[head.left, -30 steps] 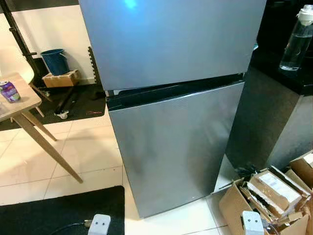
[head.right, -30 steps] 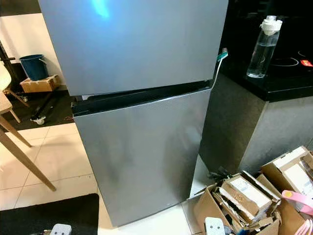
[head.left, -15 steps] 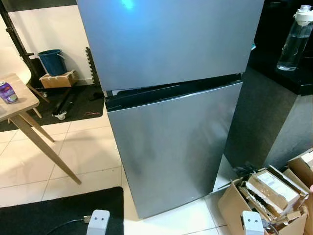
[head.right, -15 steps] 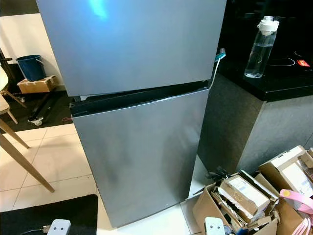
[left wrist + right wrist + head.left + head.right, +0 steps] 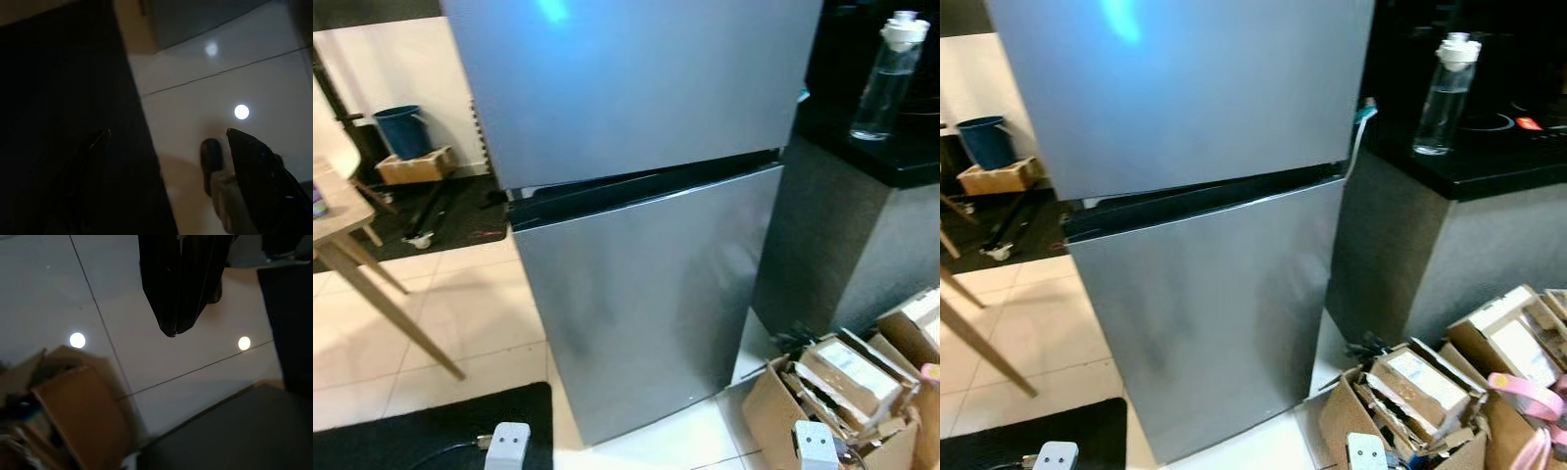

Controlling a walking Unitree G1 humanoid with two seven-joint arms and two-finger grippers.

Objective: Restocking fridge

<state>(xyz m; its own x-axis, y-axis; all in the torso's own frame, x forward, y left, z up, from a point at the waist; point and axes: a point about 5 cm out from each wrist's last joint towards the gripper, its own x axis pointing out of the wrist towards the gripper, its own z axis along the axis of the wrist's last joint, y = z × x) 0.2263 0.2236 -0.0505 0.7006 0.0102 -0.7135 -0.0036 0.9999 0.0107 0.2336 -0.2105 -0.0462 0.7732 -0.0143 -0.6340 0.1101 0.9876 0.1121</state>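
A tall silver fridge stands straight ahead with its upper door and lower door both closed. A clear water bottle with a white cap stands on the black counter to the fridge's right. Both arms hang low near the floor. In the left wrist view my left gripper is open over the edge of a black mat and pale tiles, holding nothing. In the right wrist view my right gripper is shut and empty, its fingers pressed together above the tiles.
Open cardboard boxes crowd the floor at the lower right, with a pink strap among them. A black mat lies at the lower left. A wooden table leg slants at the left, a blue bucket behind it.
The whole picture has slid left and slightly down, so the camera has turned a little right. The fridge, the bottle and the boxes have not moved.
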